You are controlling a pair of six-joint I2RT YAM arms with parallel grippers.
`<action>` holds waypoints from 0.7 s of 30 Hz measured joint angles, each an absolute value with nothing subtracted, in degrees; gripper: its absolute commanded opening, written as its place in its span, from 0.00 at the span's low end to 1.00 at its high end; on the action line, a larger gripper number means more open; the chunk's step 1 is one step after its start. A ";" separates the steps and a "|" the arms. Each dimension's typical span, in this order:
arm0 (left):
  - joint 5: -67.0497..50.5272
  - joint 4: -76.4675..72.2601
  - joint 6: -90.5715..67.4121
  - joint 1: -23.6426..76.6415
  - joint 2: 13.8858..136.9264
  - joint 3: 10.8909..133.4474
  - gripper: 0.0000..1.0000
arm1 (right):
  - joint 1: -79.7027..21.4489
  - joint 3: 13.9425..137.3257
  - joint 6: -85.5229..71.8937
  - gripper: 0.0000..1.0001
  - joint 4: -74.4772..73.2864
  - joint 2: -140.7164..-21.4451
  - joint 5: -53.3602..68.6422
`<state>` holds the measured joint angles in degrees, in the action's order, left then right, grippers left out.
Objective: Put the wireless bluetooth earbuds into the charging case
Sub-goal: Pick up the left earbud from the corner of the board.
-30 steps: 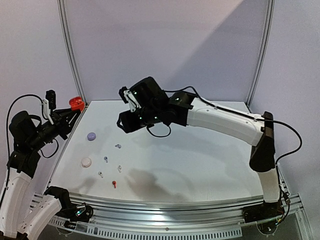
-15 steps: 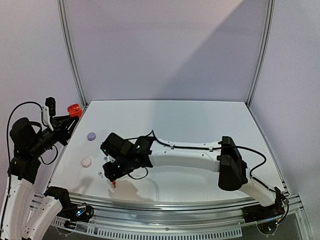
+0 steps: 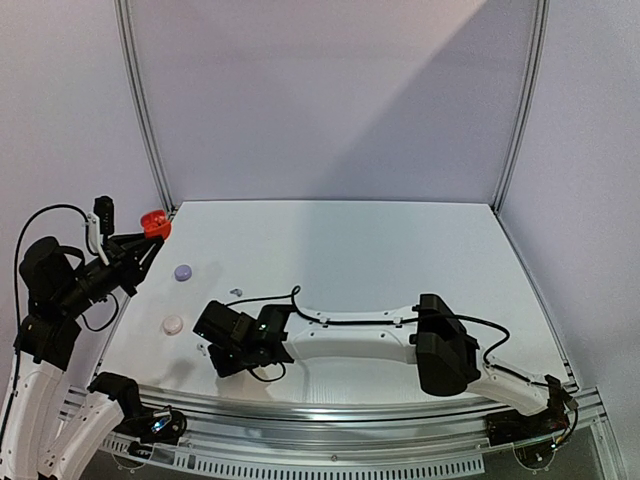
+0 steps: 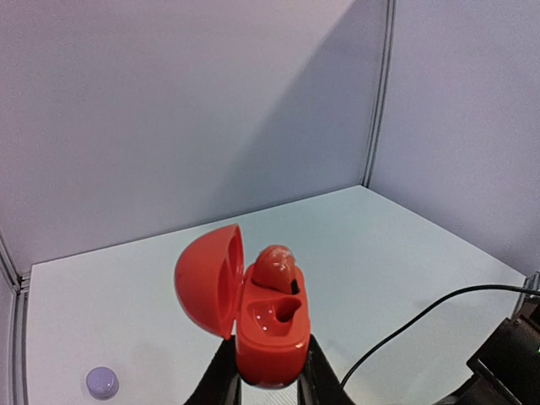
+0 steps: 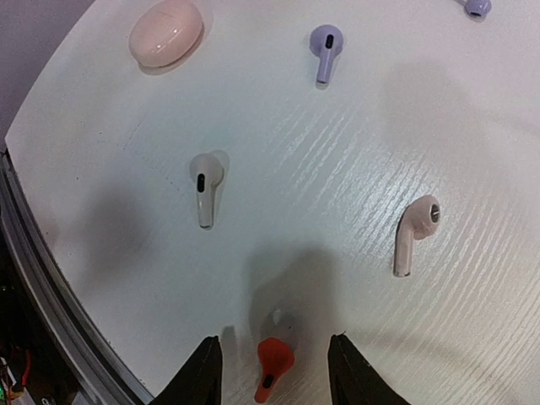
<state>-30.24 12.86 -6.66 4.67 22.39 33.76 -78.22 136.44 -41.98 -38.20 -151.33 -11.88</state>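
At the near edge of the surface (image 3: pixel 400 260), toward its near left corner, the right tool (image 5: pixel 274 342) hangs low with its two fingers spread. A loose red earbud (image 5: pixel 272 364) lies on the surface between the fingers; whether either finger touches it cannot be told. The overhead view shows the right arm stretched flat along the near edge, its tool (image 3: pixel 215 350) pointing at the left edge.

Other loose pieces are scattered well apart beyond the red earbud. A white earbud (image 5: pixel 205 181) lies nearest the edge and a pale pinkish earbud (image 5: pixel 413 232) lies off to the other side. A lilac earbud (image 5: pixel 325 46) sits farther in, and a second lilac earbud (image 5: pixel 477 7) is cut off by the frame. A closed pale pink case (image 5: pixel 166 32) rests close to the left edge. A closed lilac case (image 3: pixel 183 271) sits farther back along the same edge.

The left tool (image 4: pixel 268 378) is raised in the air over the left edge, near the far left corner. It pinches the lower shell of the red charging case (image 4: pixel 270 337) between its fingers. The case's lid stands hinged open to one side. A seated red earbud (image 4: pixel 274 266) sits in the farther of the two wells.
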 measured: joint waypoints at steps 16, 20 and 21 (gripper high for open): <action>-29.39 12.88 -7.16 5.23 22.41 32.84 0.00 | -78.91 136.25 -41.10 0.19 -37.50 -152.92 -12.12; -29.26 12.88 -7.18 5.23 22.41 32.84 0.00 | -79.13 136.14 -40.18 0.13 -37.76 -152.92 -13.06; -29.26 12.88 -7.16 5.23 22.41 32.84 0.00 | -79.18 136.14 -39.97 0.12 -37.89 -152.92 -13.30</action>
